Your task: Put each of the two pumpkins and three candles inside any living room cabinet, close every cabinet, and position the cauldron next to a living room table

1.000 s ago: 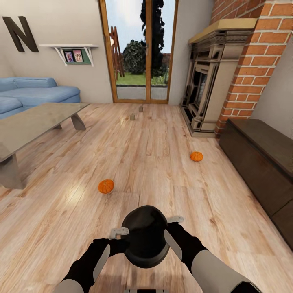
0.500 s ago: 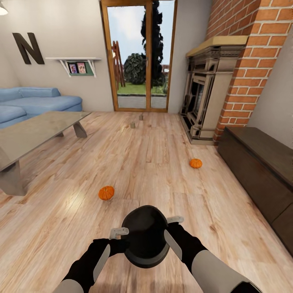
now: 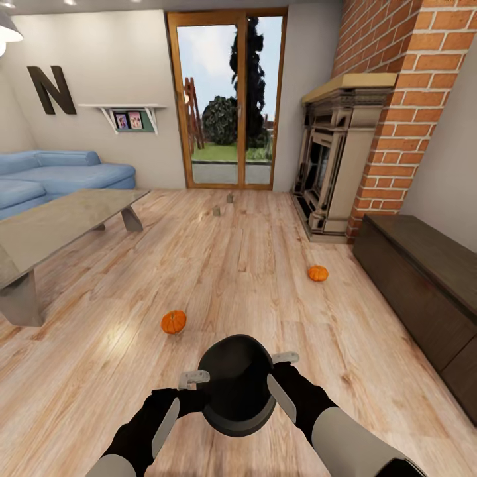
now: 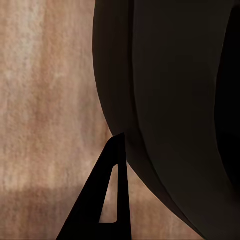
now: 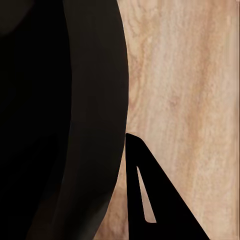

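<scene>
A black cauldron (image 3: pixel 236 384) hangs just in front of me, held at its rim from both sides. My left gripper (image 3: pixel 201 391) is shut on its left wall and my right gripper (image 3: pixel 273 382) on its right wall. In the left wrist view one dark finger (image 4: pixel 107 200) lies against the cauldron (image 4: pixel 175 100). The right wrist view has a finger (image 5: pixel 145 200) beside the cauldron (image 5: pixel 60 125). One orange pumpkin (image 3: pixel 173 322) sits on the floor just ahead, and a second pumpkin (image 3: pixel 317 273) lies nearer the dark cabinet (image 3: pixel 424 291), whose fronts are closed. Two small candles (image 3: pixel 216 211) (image 3: pixel 230 197) stand far off by the door. The grey table (image 3: pixel 59 222) is at the left.
A stone-coloured fireplace (image 3: pixel 331 165) in a brick chimney stands beyond the cabinet at the right. A blue sofa (image 3: pixel 59 173) sits behind the table. A glass door (image 3: pixel 228 99) closes the far wall. Wooden floor stretches between table and cabinet.
The whole picture has shifted downward, so the camera has moved; more of the ceiling and wall shows. Both grippers and the cauldron keep the same place in the view.
</scene>
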### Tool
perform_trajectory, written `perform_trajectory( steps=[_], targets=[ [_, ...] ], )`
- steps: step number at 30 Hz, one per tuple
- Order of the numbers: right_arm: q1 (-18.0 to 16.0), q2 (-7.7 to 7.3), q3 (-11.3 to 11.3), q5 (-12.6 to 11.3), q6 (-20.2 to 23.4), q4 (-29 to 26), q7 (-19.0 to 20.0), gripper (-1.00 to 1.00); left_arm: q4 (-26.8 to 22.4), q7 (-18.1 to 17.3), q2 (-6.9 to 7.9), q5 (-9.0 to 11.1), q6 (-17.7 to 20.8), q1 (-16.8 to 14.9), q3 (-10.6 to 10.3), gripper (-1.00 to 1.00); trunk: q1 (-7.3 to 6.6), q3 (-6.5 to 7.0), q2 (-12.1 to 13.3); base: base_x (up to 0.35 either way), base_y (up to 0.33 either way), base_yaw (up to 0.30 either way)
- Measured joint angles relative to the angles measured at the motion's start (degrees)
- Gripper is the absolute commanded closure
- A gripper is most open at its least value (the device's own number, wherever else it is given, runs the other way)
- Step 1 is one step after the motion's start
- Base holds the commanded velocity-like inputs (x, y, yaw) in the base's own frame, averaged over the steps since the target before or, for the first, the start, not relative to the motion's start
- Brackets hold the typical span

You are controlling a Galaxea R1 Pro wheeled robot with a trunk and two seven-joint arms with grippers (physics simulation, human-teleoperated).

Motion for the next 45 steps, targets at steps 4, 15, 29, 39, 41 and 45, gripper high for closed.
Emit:
perform_trajectory(
  steps=[4,15,29,39,41,45],
  targets=[
    [0.0,0.00,0.0,0.0,0.0,0.0,0.0,1.00,0.0,0.0,0.00,0.0,0.0,0.0,0.0,1.00,-0.88,0.72,1.6,0.000,0.000,0.000],
    [0.0,0.00,0.0,0.0,0.0,0.0,0.0,1.00,0.0,0.0,0.00,0.0,0.0,0.0,0.0,1.00,-3.30,2.69,6.0,0.000,0.000,0.000],
    [0.0,-0.02,0.0,0.0,0.0,0.0,0.0,1.00,0.0,0.0,0.00,0.0,0.0,0.0,0.0,1.00,-6.37,5.21,11.6,0.000,0.000,0.000],
    [0.0,0.00,0.0,0.1,0.0,0.0,0.1,1.00,0.0,0.0,0.00,0.0,0.0,0.0,0.0,1.00,-7.70,6.29,14.1,0.000,0.000,0.000],
    [0.0,0.00,0.0,0.1,0.0,0.1,0.2,1.00,0.0,0.0,0.00,0.0,0.0,0.0,0.0,1.00,-7.70,6.29,14.1,0.000,0.000,0.000],
    [0.0,-0.01,0.0,0.1,0.0,0.0,0.1,1.00,0.0,0.0,0.00,0.0,0.0,0.0,0.0,1.00,-7.69,6.29,14.1,-0.025,0.000,0.000]
  ],
)
